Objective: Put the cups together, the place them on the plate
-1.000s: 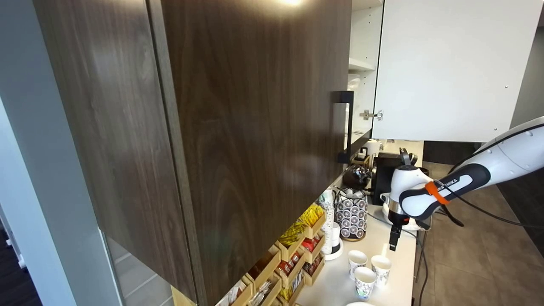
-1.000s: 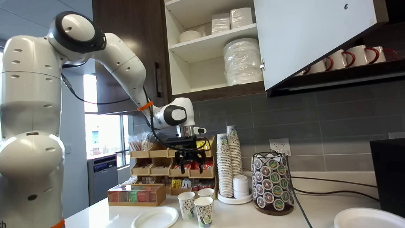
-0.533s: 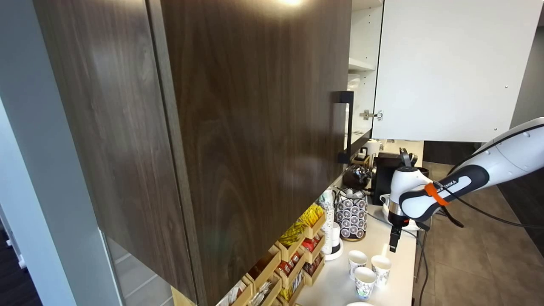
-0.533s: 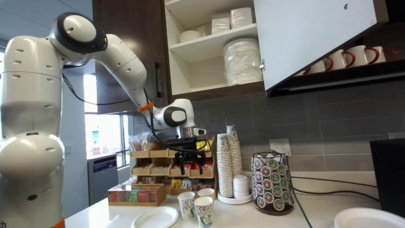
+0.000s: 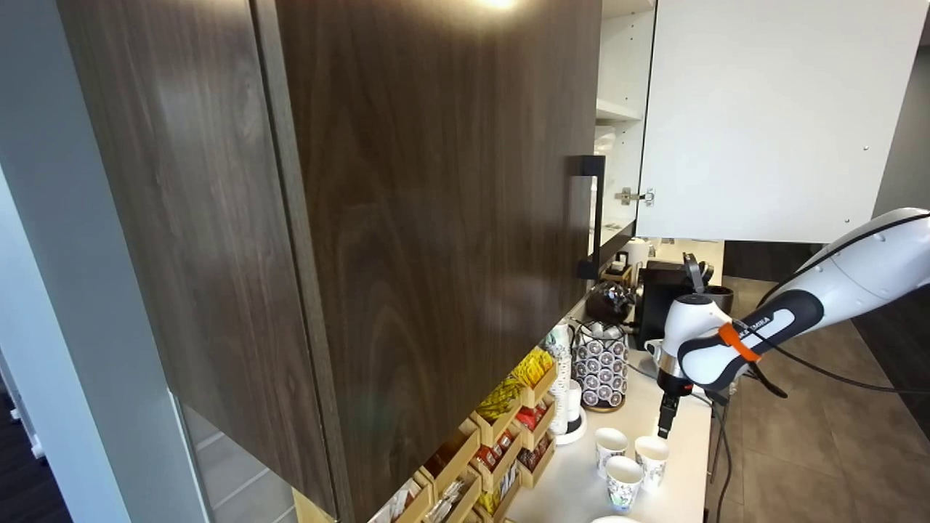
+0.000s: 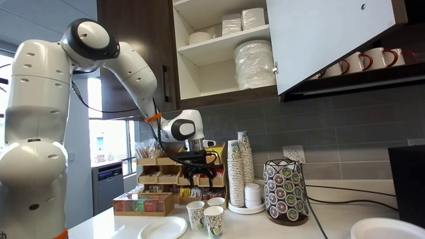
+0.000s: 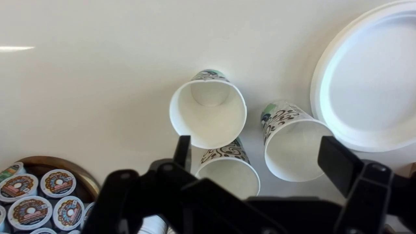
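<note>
Over the counter [image 6: 259, 229], the arm [image 6: 136, 73] has just dipped: in both exterior views its forearm and wrist sit lower than a moment ago, which I read as the start of the reach for a first grasp. The plate [image 7: 367, 81] hasn't moved and carries no cup, so both halves of the task look undone. The gripper [image 6: 201, 183] has sunk a little with the arm, yet it hangs above everything it might pick up. The three cups [image 6: 214, 223] have stayed put, upright and not nested — the front cup [image 7: 208, 113], the back cup [image 7: 229, 178] partly hidden by it, and the side cup [image 7: 297, 149] just beside the plate. The fingers [image 7: 338, 164] are spread wide, holding nothing — ready, I'd judge, to straddle a rim once lower, though which comes first I cannot tell.
</note>
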